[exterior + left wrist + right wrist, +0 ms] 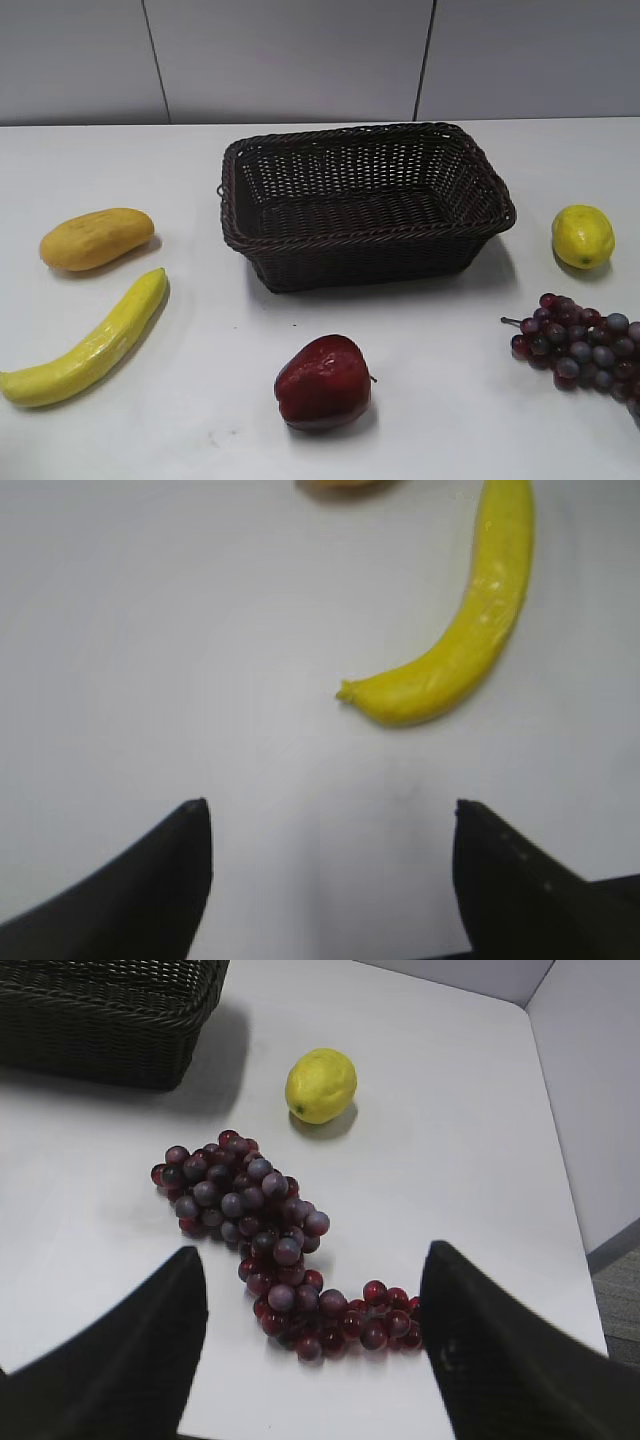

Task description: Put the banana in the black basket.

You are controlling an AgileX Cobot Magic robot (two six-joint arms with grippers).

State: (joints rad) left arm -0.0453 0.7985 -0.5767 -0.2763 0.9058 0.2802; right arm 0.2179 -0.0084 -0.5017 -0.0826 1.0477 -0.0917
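The banana (90,345) is long, curved and bright yellow. It lies on the white table at the front left, left of the black basket (365,240). It also shows in the left wrist view (460,640), up and to the right of my left gripper (330,810), which is open and empty above bare table. The basket is dark woven wicker, empty, at the centre back; its corner shows in the right wrist view (100,1020). My right gripper (312,1255) is open and empty above a bunch of grapes. Neither gripper shows in the exterior view.
A stubby orange-yellow fruit (97,238) lies behind the banana. A red apple (323,383) sits in front of the basket. A lemon (582,236) and a bunch of purple-red grapes (580,345) lie right of the basket. The table's right edge (560,1190) is near.
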